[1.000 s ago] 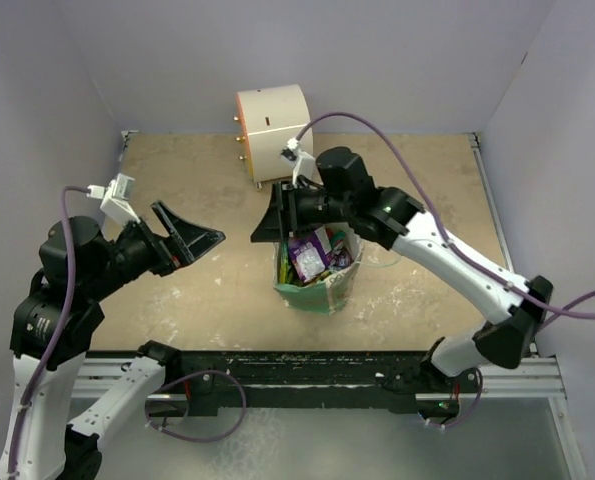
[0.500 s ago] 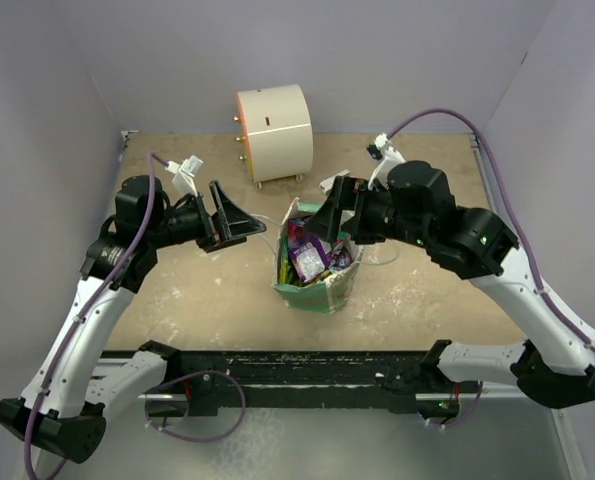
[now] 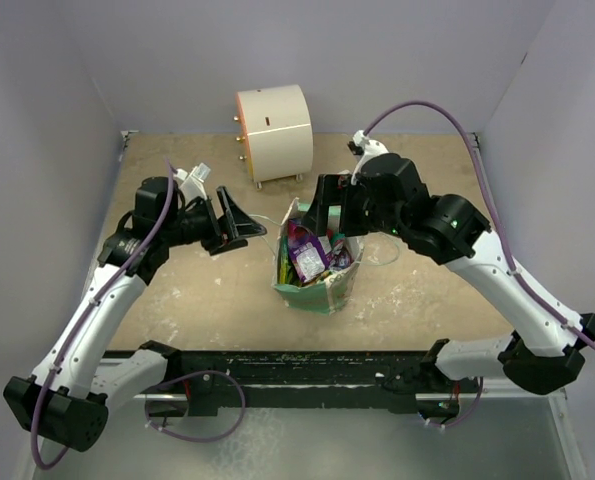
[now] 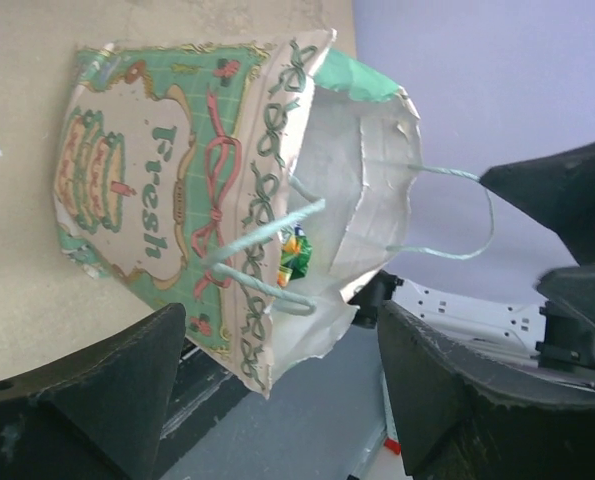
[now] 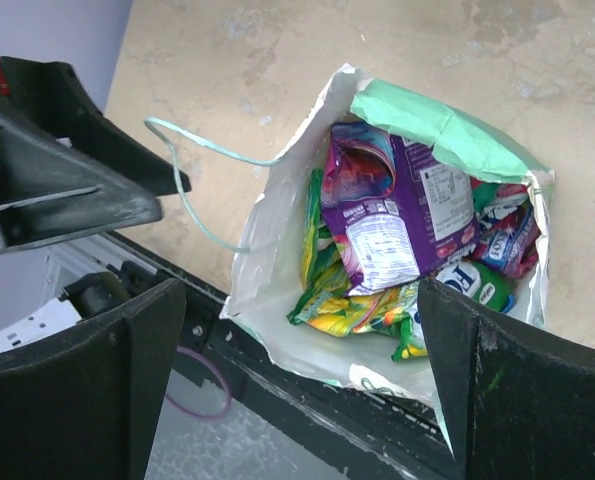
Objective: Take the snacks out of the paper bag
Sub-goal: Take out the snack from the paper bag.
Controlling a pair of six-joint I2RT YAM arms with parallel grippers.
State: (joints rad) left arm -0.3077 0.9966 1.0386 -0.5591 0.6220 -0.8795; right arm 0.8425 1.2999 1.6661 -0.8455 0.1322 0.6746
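**Top external view:** mounted high, above and behind the near edge of the table (image 3: 197,300). It faces forward and down, and is far enough back to take in the whole surface.

**Left wrist view:** low and close, facing the printed side of the paper bag (image 4: 147,220). The camera is rolled, so the table surface runs down the left of the frame.

**Right wrist view:** close above the bag, looking steeply down into its open mouth.

**Shared area:** all three views share the bag — the overhead view shows it smallest.
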